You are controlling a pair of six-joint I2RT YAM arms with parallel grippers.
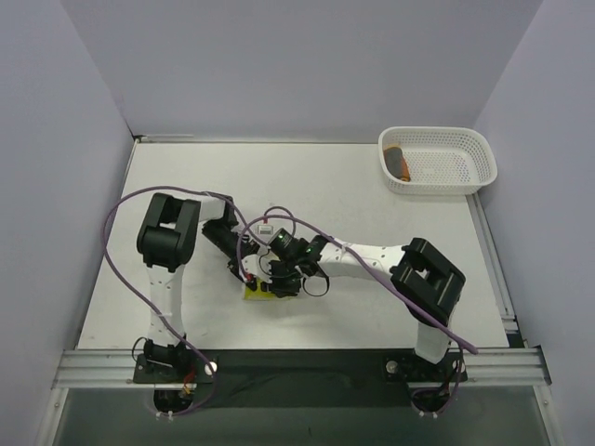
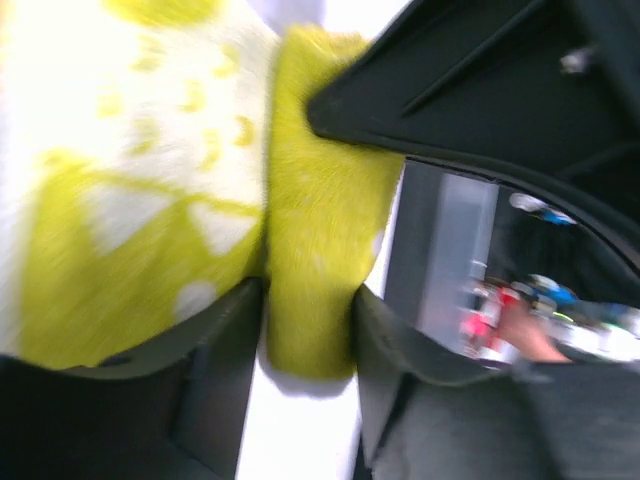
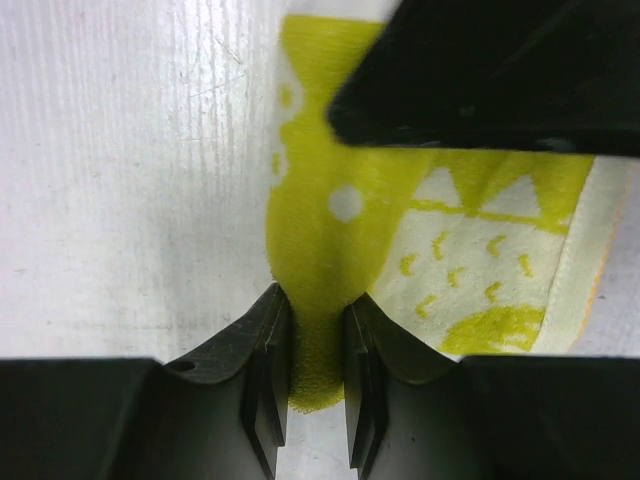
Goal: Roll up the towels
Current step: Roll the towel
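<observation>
The pale yellow towel with lime-green prints (image 1: 257, 292) lies on the table near the front middle, mostly hidden under both grippers. My left gripper (image 1: 249, 268) is partly open around a green edge of this towel (image 2: 312, 300). My right gripper (image 1: 279, 282) is shut on another green edge of it (image 3: 318, 330). The two grippers meet over the towel, and the left one shows as a dark shape at the top of the right wrist view. The orange towel (image 1: 399, 161) lies rolled in the white basket at the back right.
The white mesh basket (image 1: 444, 160) stands at the table's back right corner. Purple cables loop over the left arm (image 1: 167, 237) and trail along the right arm (image 1: 423, 279). A metal rail runs along the table's near edge.
</observation>
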